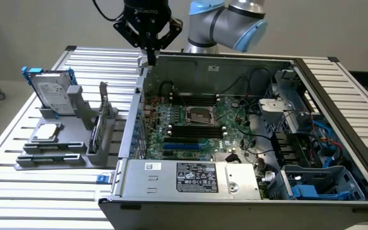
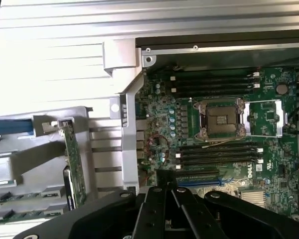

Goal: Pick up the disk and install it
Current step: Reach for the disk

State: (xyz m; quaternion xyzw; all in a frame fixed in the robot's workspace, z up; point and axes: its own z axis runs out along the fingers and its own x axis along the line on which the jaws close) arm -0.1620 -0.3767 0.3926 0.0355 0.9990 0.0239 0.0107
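**Gripper over the case edge, disk in its stand**

The gripper hangs above the back corner of the open computer case, on the side nearest the grey stand. Its two fingers are pressed together with nothing between them, the tips pointing down just over the case's metal wall. In the wrist view the closed tips sit above the circuit board, close to the case wall.

The disk stands upright and leaning slightly in the far end of the grey stand, at the exterior view's left, well apart from the gripper. Its white label faces the camera and its blue rails show along its sides.

A small square chip lies flat on the stand in front of the disk. A thin green card stands on edge in a slot between the disk and the case. Stand and case both rest on a slatted metal table.
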